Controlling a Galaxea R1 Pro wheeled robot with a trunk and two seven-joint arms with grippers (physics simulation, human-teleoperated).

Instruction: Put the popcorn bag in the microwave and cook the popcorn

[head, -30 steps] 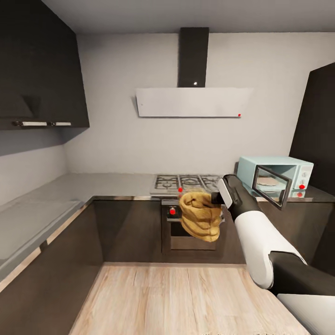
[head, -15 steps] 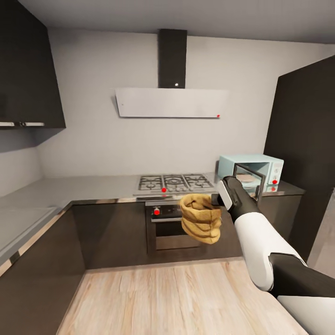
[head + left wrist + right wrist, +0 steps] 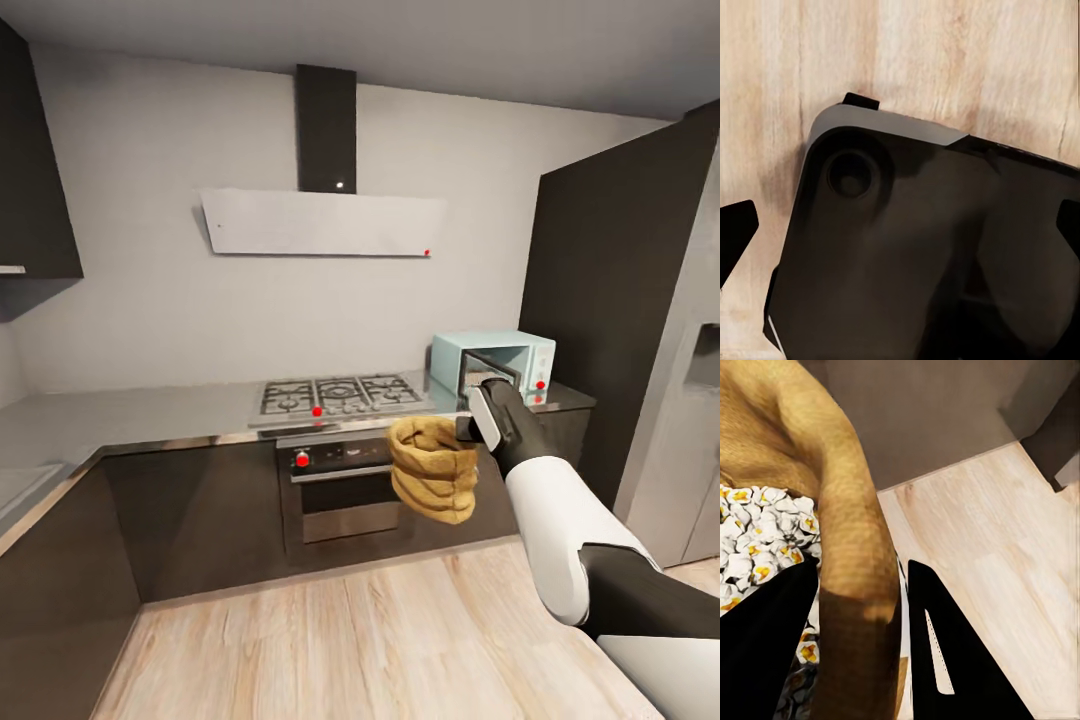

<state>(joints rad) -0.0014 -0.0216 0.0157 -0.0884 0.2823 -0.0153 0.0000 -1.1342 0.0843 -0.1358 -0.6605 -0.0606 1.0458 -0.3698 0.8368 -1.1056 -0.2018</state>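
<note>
The right hand pinches the bag's rim, popcorn inside; the microwave stands open just beyond it. Left hand's state: empty.

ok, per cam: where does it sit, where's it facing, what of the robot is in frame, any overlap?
Head: on the head, looking forward and down at hob, microwave and floor; right arm holds the bag.
Left wrist: near the left end effector, facing the plank floor; dark robot body in frame.
Right wrist: along the right end effector, pinching the bag rim; popcorn inside.
Shared: head and right wrist both show the bag.
</note>
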